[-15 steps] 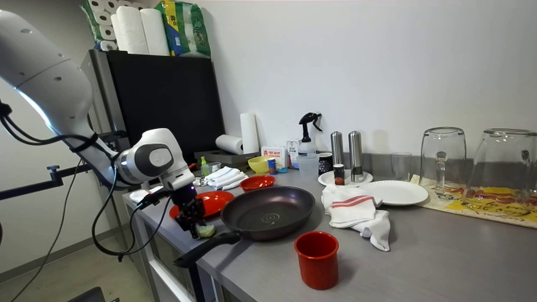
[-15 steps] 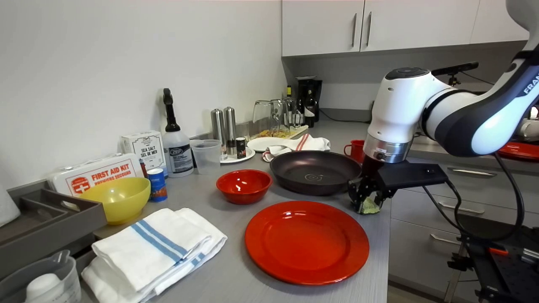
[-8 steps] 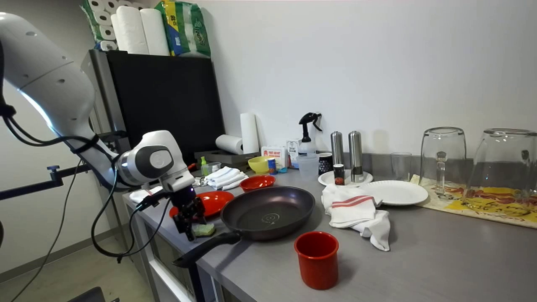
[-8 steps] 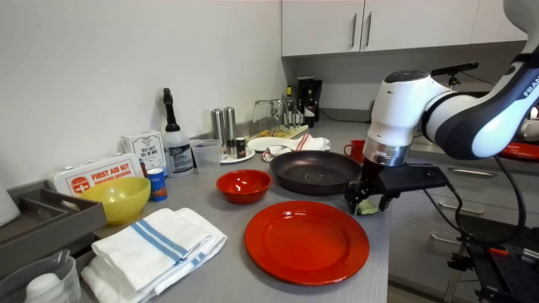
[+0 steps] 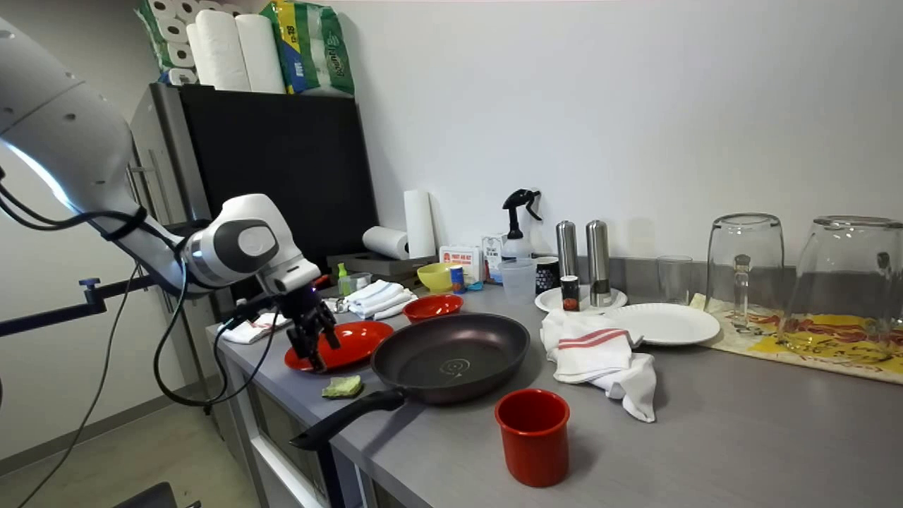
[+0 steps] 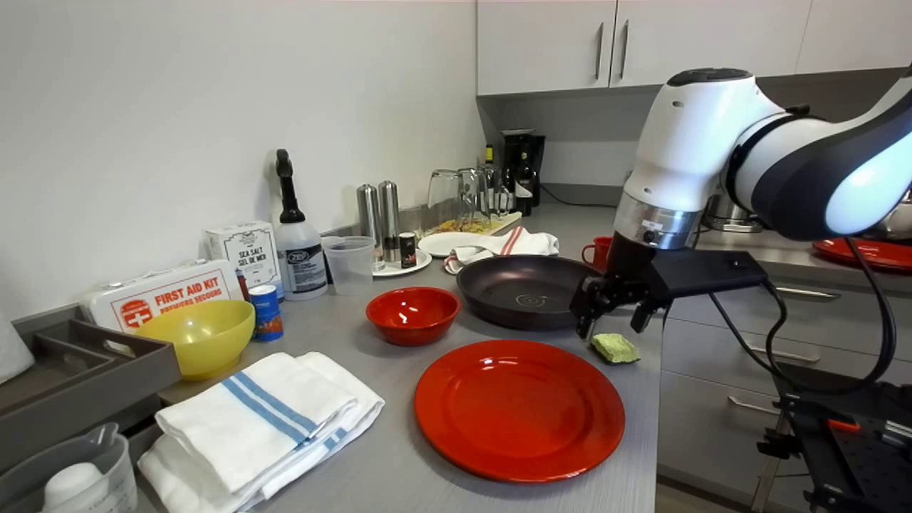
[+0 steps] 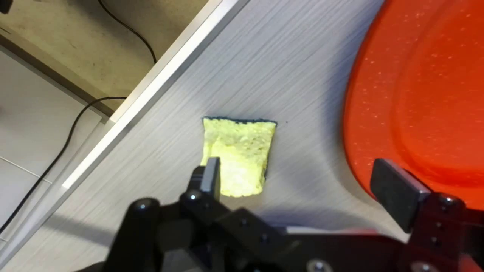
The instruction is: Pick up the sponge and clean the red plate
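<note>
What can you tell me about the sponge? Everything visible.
The sponge is pale yellow, porous-looking and roughly square, tapering slightly, with a thin dark layer along one edge in the wrist view. It lies yellow face up on the gray counter, between the red plate and the counter's edge, apart from both. The open hand hangs higher, not touching it. Whether it's damp can't be told.

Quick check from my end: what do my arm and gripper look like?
The arm is glossy white with rounded segments and dark panels, ending in a silver metal collar. The gripper is black, jointed and bolted, with blocky dark fingertips. A flat black bracket sits beside it, with black cables looping below.
</note>
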Controlling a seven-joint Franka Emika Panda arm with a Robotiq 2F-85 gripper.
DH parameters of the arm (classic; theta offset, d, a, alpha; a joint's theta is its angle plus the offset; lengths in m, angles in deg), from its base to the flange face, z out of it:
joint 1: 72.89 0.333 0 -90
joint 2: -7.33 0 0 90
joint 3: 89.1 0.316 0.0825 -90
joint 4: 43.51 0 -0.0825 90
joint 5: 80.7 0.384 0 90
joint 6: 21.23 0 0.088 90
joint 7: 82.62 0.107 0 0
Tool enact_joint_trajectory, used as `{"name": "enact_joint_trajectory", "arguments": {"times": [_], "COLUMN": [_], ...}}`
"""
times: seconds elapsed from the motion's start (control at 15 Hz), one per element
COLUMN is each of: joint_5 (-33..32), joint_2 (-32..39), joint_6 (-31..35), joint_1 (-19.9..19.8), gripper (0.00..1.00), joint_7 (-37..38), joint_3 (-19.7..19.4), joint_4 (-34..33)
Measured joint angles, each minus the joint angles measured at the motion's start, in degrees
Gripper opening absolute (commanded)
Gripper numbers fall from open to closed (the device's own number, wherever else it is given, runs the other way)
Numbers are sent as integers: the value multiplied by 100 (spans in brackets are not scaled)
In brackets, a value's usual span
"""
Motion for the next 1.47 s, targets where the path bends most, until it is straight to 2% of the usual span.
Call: {"name": "enact_joint_trajectory", "arguments": {"times": [0.33, 0.73, 1.0, 1.13, 1.47], "joint_5": [250, 746, 1201, 1310, 1327], "joint_2": [-808, -1557, -1818, -1854, -1857], "joint_6": [-441, -558, -558, -628, -630], "joint_1": [103, 574, 533, 472, 166], "gripper": [100, 100, 100, 100, 100], "joint_7": [-1706, -4119, -5509, -5810, -5805], "joint_3": [159, -341, -289, -236, -24], "joint_4": [55, 461, 851, 967, 1022]}}
